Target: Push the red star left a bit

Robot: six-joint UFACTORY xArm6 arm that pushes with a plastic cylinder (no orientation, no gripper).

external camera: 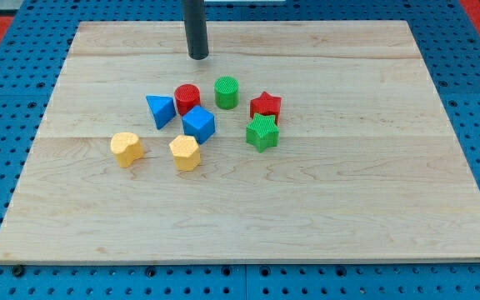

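Note:
The red star [266,106] sits right of the board's centre, touching the green star [262,132] just below it. The green cylinder [227,92] stands a little to its left. My tip [198,57] rests on the board near the view's top, well up and left of the red star, above the red cylinder [187,98]. It touches no block.
A blue triangle [161,110] and a blue cube [198,125] lie left of the red star. Two yellow blocks [127,148] [185,152] lie lower left. The wooden board [390,208] sits on a blue pegboard.

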